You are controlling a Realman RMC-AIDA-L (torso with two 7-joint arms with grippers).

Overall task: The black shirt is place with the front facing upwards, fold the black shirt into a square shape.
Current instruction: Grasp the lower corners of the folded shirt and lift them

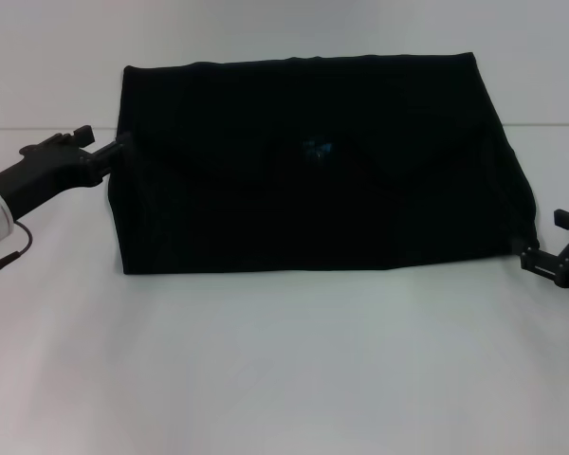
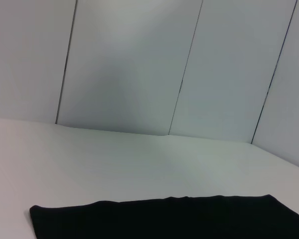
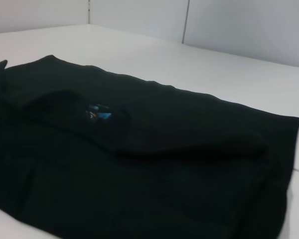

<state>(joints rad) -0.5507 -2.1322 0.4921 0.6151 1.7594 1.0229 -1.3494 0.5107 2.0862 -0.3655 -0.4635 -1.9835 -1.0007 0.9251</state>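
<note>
Head view: the black shirt (image 1: 313,171) lies flat on the white table (image 1: 284,370), folded into a wide, roughly rectangular block with a straight far edge and slightly slanted sides. The cloth is matte and soft, with faint fold lines. A small blue neck label (image 1: 318,148) shows near its middle; its writing is too small to read, and no chest lettering is visible. The left gripper (image 1: 117,147) sits at the shirt's left edge, its tip touching the cloth; it is parted, not closed on the fabric. The right gripper (image 1: 541,254) is just beside the shirt's near right corner, its dark fingers (image 1: 564,220) apart from each other, with nothing visibly between them.

Left wrist view: only the shirt's far edge (image 2: 169,219) shows, close to the tool, with bare table and grey wall panels (image 2: 129,64) beyond.

Right wrist view: the shirt (image 3: 139,164) fills the area ahead of the tool, layered folds overlapping, the blue label (image 3: 98,113) on top.
</note>
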